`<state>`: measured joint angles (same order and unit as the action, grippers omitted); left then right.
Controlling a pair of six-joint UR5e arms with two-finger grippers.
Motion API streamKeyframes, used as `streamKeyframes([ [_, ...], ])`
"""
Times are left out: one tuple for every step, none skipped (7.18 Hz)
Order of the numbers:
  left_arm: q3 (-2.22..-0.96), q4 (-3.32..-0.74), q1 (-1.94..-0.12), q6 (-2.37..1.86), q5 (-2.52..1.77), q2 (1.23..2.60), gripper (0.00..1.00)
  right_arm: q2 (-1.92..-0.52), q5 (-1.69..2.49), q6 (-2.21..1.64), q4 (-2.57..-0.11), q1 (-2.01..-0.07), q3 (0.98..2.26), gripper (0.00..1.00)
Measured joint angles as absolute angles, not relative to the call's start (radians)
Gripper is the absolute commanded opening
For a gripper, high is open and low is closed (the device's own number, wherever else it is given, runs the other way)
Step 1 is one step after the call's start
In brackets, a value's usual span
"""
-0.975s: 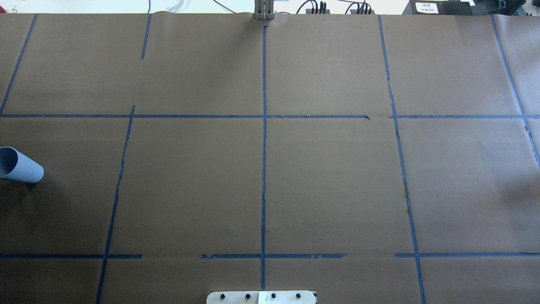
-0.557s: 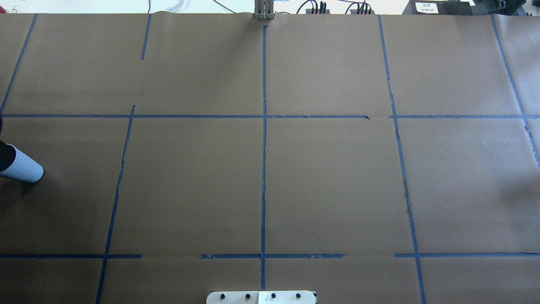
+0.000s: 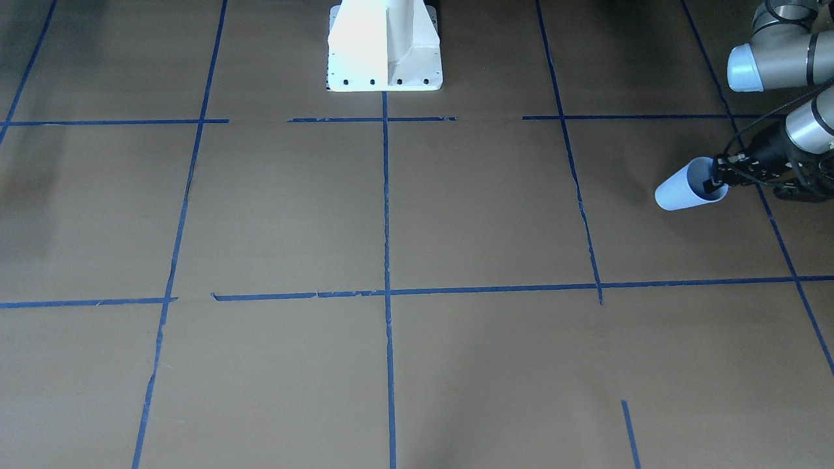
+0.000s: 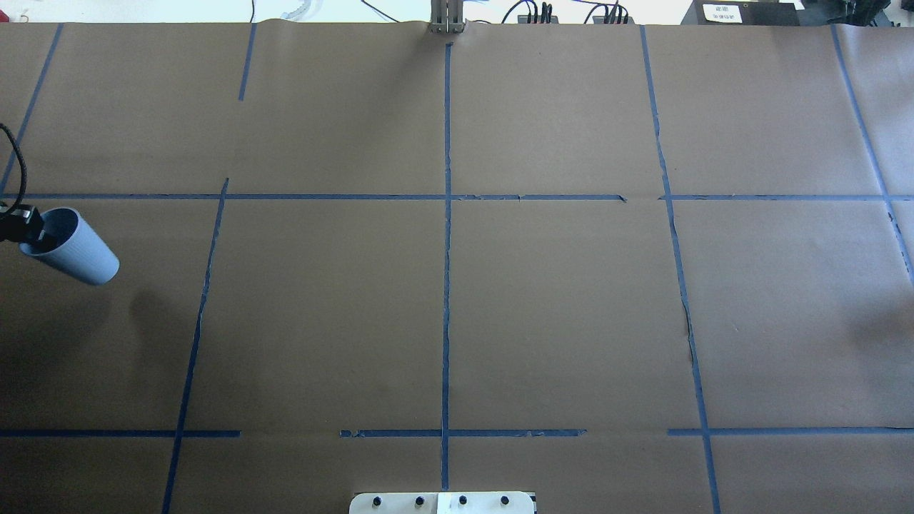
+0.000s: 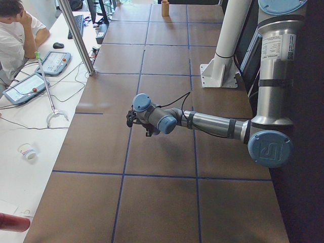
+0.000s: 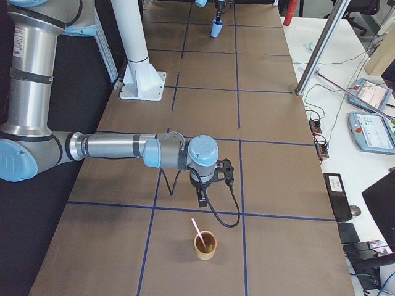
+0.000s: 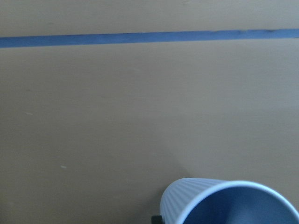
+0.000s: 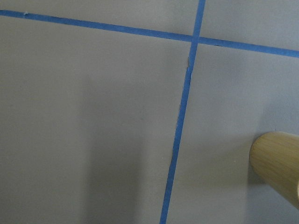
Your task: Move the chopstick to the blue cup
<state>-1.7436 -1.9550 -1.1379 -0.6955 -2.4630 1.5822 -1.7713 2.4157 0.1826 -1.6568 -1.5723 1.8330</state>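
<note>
The blue cup [image 4: 78, 250] hangs tilted above the table at the robot's far left, its shadow apart from it on the paper. My left gripper [image 4: 25, 225] is shut on its rim, one finger inside the mouth; this also shows in the front view, gripper [image 3: 717, 179] and cup [image 3: 677, 190]. The left wrist view shows the cup's ribbed side and rim [image 7: 205, 200]. The salmon-pink chopstick [image 6: 197, 227] stands slanted in a tan cup [image 6: 205, 245] at the table's right end. My right gripper [image 6: 201, 198] hovers just behind that cup; I cannot tell whether it is open.
The tan cup's side shows at the right wrist view's edge [image 8: 275, 165]. The white robot pedestal [image 3: 384, 45] stands at the table's near middle. Blue tape lines cross the brown paper. A metal post [image 6: 321, 49] and the operators' desk with tablets [image 6: 370, 123] lie past the far edge.
The blue cup stood on the table at the left edge. My left gripper came in over its mouth, took hold of the rim, lifted it, tilted it and moved it inward.
</note>
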Motion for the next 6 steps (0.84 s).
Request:
streamKeyframes([
  [-1.786,-1.953,-1.108,-0.841,-2.469,1.656,0.00,-1.772,2.424,0.183,-1.657,-1.572,1.834,1.00],
  [-1.807,-1.950,-1.030,-0.999,-2.438,1.754,0.00,-1.772,2.433,0.183,-1.656,-1.572,1.834,1.00],
  [-1.814,-1.929,-0.915,-1.140,-2.357,1.860,0.00,-1.772,2.439,0.180,-1.656,-1.572,1.836,1.00],
  [-1.812,-1.872,-0.785,-1.235,-2.228,1.976,0.00,-1.772,2.446,0.177,-1.656,-1.572,1.839,1.00],
  [-1.804,-1.793,-0.672,-1.275,-2.080,2.093,0.00,-1.772,2.462,0.175,-1.656,-1.572,1.841,1.00],
  [-1.782,-1.729,-0.584,-1.288,-1.946,2.192,0.00,-1.772,2.485,0.174,-1.656,-1.572,1.841,1.00],
])
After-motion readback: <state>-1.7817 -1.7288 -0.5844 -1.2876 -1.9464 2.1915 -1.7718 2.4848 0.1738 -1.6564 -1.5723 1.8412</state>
